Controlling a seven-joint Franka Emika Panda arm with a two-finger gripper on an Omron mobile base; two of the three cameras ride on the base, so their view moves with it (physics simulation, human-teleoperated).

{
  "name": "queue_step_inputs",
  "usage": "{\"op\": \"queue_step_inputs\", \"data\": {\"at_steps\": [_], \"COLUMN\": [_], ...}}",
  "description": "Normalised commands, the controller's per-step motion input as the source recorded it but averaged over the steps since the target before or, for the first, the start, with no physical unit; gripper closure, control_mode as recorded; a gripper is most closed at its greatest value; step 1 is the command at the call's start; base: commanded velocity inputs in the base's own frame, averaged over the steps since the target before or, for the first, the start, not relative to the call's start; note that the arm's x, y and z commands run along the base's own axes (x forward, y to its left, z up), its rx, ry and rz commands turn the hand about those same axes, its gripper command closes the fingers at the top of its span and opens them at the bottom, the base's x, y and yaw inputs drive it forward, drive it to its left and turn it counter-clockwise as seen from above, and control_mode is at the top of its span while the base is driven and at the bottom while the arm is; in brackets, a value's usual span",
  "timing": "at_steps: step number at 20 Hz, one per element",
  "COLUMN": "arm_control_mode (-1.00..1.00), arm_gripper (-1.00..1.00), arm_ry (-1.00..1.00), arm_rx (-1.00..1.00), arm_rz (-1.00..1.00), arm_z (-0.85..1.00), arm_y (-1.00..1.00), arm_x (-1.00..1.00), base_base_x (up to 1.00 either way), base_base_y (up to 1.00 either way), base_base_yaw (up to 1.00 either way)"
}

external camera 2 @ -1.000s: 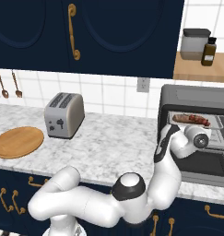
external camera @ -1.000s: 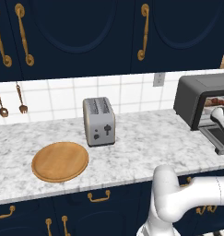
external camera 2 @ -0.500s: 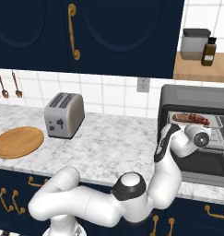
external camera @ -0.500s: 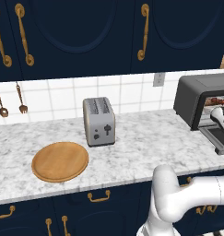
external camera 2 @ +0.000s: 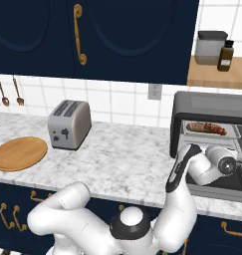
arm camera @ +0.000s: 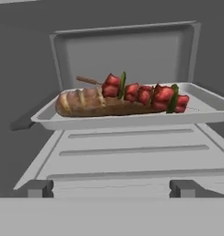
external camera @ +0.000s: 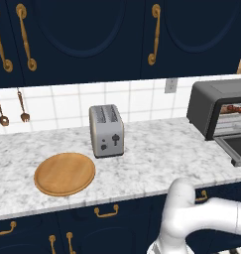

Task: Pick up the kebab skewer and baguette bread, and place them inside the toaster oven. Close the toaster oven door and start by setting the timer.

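**Food loaded, door waiting to be shut**

Only your arm is shifting since the earlier frames: it is moving down at the oven mouth towards the open door, and the food is lying as it was. Your gripper [arm camera: 111, 186] is standing with its fingertips apart and nothing between them, so you are free to take the door. Beyond it, the toaster oven door [external camera 2: 227, 183] is hanging open and flat, directly under your wrist. Further in, the tray [arm camera: 132, 119] is carrying the baguette bread [arm camera: 85, 102] with the kebab skewer [arm camera: 143, 94] resting against it, inside the toaster oven [external camera 2: 212, 107]. Well aside on the worktop [external camera: 151, 158], the toaster [external camera: 106, 131] and wooden plate [external camera: 64, 173] are blocking nothing.
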Motion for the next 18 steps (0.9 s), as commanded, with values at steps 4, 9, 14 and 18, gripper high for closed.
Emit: {"op": "queue_step_inputs", "data": {"at_steps": [4, 9, 14, 18], "arm_control_mode": [-1.0, -1.0, -1.0, -1.0], "arm_gripper": [-1.0, -1.0, -1.0, -1.0], "arm_ry": [0.07, 0.15, 0.15, 0.09], "arm_rx": [0.0, 0.0, -0.01, -0.03], "arm_rz": [0.0, 0.0, 0.03, 0.09], "arm_z": [0.05, -0.01, -0.16, -0.29], "arm_y": [-0.21, -0.06, 0.0, 0.17], "arm_x": [-0.83, -0.93, -0.89, -0.63], "base_base_x": [0.0, 0.0, 0.0, 0.0], "base_base_y": [0.0, 0.0, 0.0, 0.0], "base_base_yaw": [0.0, 0.0, 0.0, 0.0]}}
